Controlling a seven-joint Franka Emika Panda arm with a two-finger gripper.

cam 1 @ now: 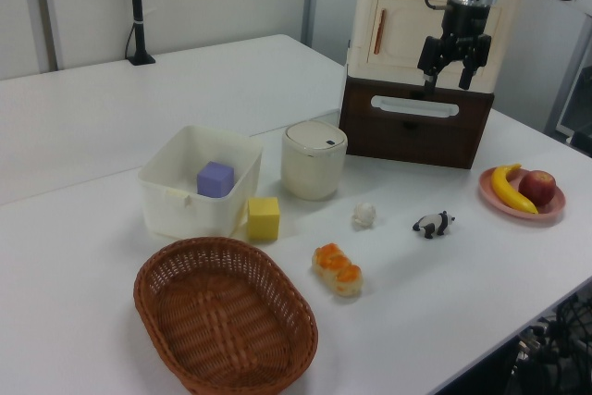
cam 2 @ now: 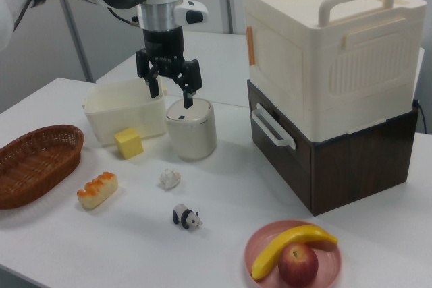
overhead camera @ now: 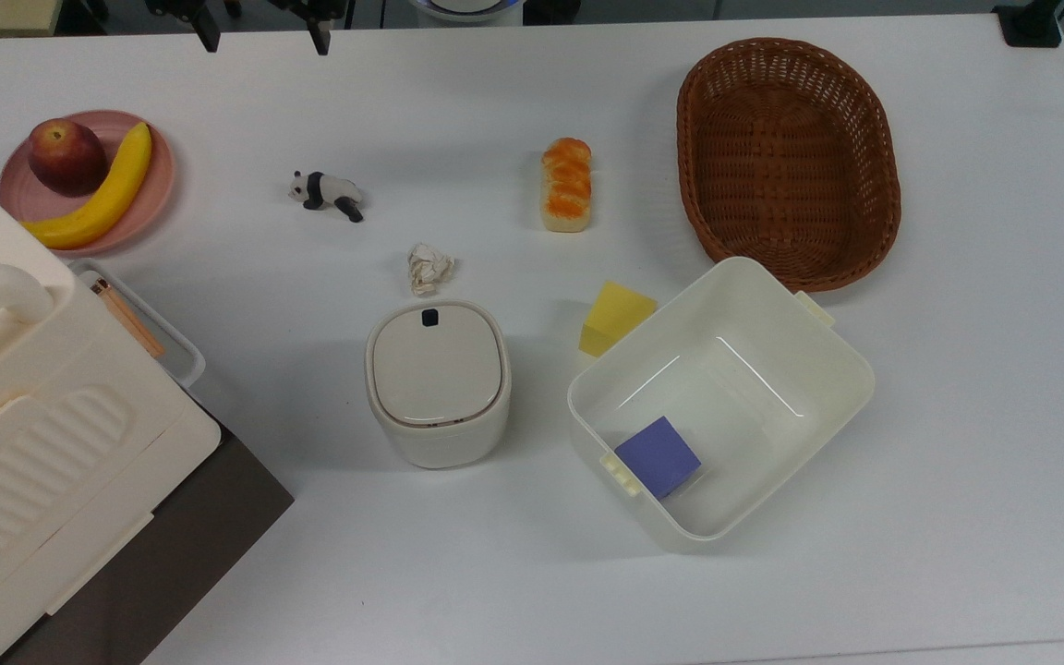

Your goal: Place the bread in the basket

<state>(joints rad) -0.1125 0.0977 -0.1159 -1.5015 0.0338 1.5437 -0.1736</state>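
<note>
The bread [overhead camera: 566, 185], a small loaf with an orange-brown segmented top, lies on the white table just to the top view's left of the basket [overhead camera: 788, 157]. That basket is oval, reddish-brown wicker and holds nothing. The left view shows the bread [cam 1: 338, 270] to the left view's right of the basket [cam 1: 225, 321]; the right view shows bread [cam 2: 97, 189] beside basket [cam 2: 37, 160]. My gripper [overhead camera: 262, 39] hangs open high above the table, far from the bread, with nothing between its fingers. It shows in front of the cream box in the left view [cam 1: 448, 79] and above the lidded bin in the right view [cam 2: 171, 94].
A cream tub [overhead camera: 828, 369] holding a purple cube [overhead camera: 658, 456] stands near the basket, a yellow block [overhead camera: 615, 319] against it. A lidded white bin [overhead camera: 438, 383], paper ball [overhead camera: 429, 268], toy panda [overhead camera: 327, 192], pink plate [overhead camera: 153, 185] with apple and banana, and a tall cream box on a drawer unit [overhead camera: 33, 443] share the table.
</note>
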